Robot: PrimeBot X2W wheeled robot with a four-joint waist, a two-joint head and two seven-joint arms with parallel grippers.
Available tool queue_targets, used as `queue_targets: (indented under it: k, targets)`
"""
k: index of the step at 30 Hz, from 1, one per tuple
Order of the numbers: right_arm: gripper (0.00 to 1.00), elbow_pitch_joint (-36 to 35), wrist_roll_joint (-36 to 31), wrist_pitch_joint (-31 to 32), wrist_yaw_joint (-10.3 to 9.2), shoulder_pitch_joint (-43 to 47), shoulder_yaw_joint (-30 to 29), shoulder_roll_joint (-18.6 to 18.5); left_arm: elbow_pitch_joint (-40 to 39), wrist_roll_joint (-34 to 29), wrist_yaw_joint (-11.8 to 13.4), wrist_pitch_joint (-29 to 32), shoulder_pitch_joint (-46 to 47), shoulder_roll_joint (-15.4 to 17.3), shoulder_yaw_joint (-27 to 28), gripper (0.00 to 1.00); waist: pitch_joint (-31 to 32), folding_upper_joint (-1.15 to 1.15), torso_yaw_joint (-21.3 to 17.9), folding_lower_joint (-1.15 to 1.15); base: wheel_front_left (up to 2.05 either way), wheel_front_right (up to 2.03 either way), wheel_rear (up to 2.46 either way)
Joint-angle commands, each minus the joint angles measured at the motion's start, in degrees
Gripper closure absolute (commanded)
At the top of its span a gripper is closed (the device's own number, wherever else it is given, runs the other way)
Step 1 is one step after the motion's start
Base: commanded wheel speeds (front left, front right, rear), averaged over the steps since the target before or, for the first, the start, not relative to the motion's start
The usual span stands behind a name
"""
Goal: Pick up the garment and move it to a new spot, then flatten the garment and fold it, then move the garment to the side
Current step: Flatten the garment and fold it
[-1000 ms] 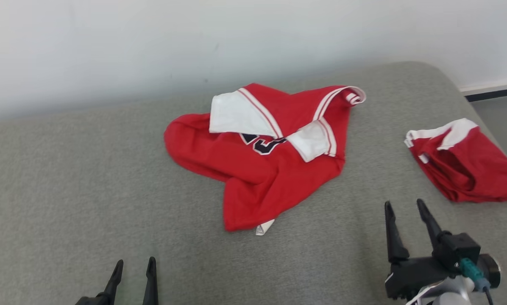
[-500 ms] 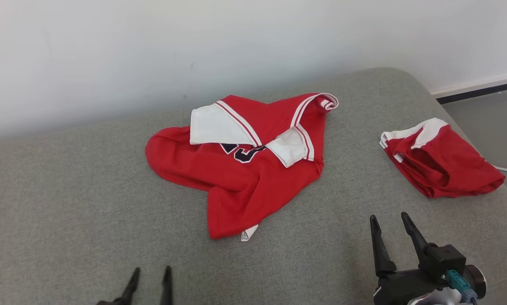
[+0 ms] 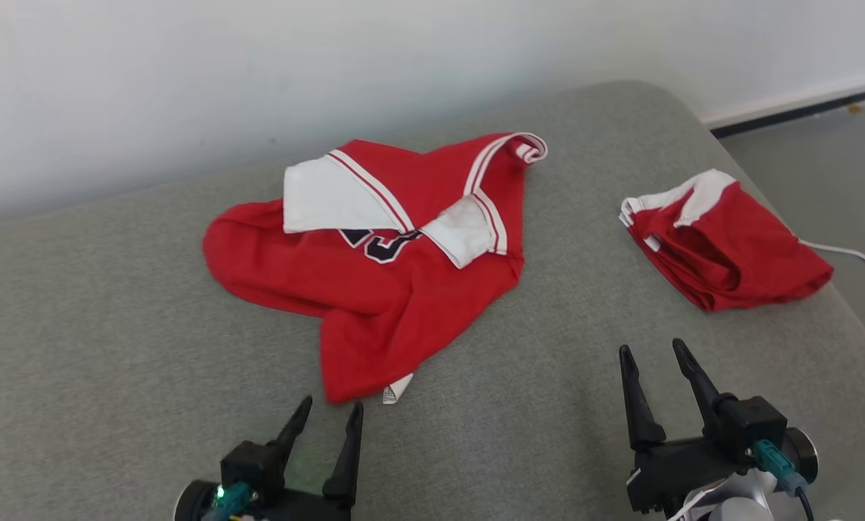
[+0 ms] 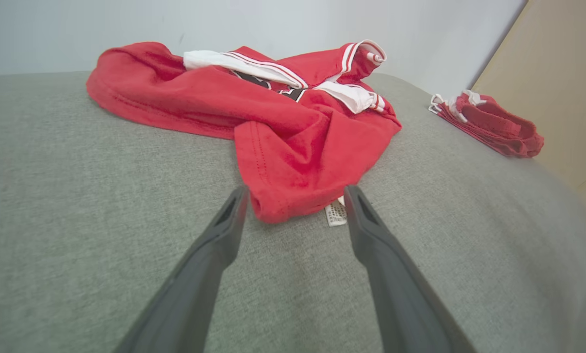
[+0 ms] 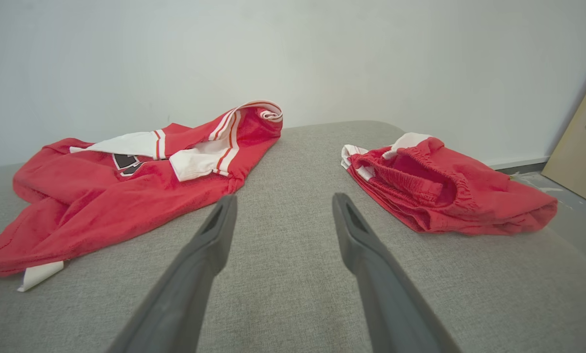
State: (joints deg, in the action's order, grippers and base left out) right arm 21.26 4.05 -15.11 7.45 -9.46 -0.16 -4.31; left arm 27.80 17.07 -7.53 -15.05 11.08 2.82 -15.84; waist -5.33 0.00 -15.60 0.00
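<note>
Garment (image 3: 375, 289), a crumpled red jersey, sits mid-cushion (image 3: 114, 347). Left gripper (image 3: 333, 402) and right gripper (image 3: 651, 346) hover over the cushion's near edge, fingers spread wide, holding nothing.

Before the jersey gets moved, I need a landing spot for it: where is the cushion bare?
Widest bare patch: the grey cushion left of the red jersey. A narrower strip runs between the jersey and the red shorts, beyond the right gripper. Crowded: the centre back and the right edge.

Red garment (image 3: 375, 289) — white trim, red stripes; grey cushion (image 3: 114, 347).
</note>
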Motion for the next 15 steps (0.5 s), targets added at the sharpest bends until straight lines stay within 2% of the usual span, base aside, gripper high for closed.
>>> queue_targets:
  k: [1,9,15]
  targets:
    - [0.0,-0.1,0.5,0.0,0.04,-0.6,0.1,-0.1,0.9,-0.6,0.1,-0.2,1.5,0.1,0.2,0.0,-2.2,0.0,-2.2,0.0,0.0,0.0,0.0]
    - [0.0,-0.4,1.2,0.0,0.04,-2.3,-0.2,0.3,5.7,-2.5,1.4,-0.2,6.0,0.1,3.3,0.0,-4.9,0.0,-5.5,0.0,0.0,0.0,0.0]
    - [0.0,-0.1,1.1,0.0,0.04,-2.5,-0.7,0.7,6.4,-2.1,1.5,-0.2,6.8,0.1,4.2,0.0,-5.5,0.0,-6.9,0.0,0.0,0.0,0.0]
